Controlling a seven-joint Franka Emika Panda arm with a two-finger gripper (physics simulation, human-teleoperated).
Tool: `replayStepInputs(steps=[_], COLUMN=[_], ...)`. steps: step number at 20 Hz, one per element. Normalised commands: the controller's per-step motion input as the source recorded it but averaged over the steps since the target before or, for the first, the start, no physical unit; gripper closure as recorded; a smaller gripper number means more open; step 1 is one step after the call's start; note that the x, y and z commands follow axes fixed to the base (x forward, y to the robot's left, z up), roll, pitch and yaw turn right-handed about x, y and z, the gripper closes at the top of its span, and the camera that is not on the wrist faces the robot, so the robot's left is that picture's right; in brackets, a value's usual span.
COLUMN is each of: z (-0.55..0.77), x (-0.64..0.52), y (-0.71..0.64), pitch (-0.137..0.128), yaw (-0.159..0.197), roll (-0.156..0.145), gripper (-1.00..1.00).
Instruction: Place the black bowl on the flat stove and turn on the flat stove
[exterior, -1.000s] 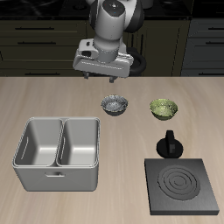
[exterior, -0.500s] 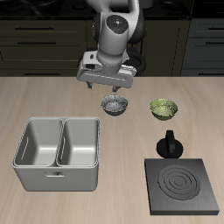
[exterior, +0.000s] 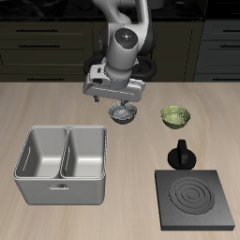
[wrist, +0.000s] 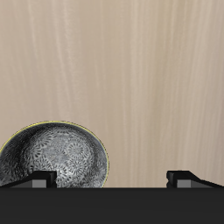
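Note:
The black bowl stands upright on the table, dark outside and speckled grey-white inside. It also shows in the wrist view. My gripper hovers just above it, set a little off its middle, open and empty. In the wrist view the gripper has its jaws wide apart, and one fingertip is over the bowl's rim. The flat stove is a black square plate with ring marks near the table's front edge. Its black knob stands just behind the plate.
A green-yellow bowl of the same size sits beside the black bowl, toward the stove's side. A grey two-compartment metal bin stands nearer the front edge on the other side. Dark cabinets line the back.
My gripper has come down and slightly forward toward the black bowl, staying open. The bowl and the other things have not moved.

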Motion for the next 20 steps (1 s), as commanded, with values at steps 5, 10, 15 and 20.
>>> replayStepInputs(steps=[5, 10, 15, 20], z=[-0.31, -0.28, -0.20, -0.19], x=[-0.01, 0.01, -0.02, 0.00], y=[-0.01, -0.01, 0.01, -0.02], pitch=[0.030, 0.047, 0.038, 0.018], yaw=[0.002, -0.036, -0.012, 0.004], roll=[0.008, 0.005, 0.015, -0.017], gripper=[-1.00, -1.00, -1.00, -1.00])
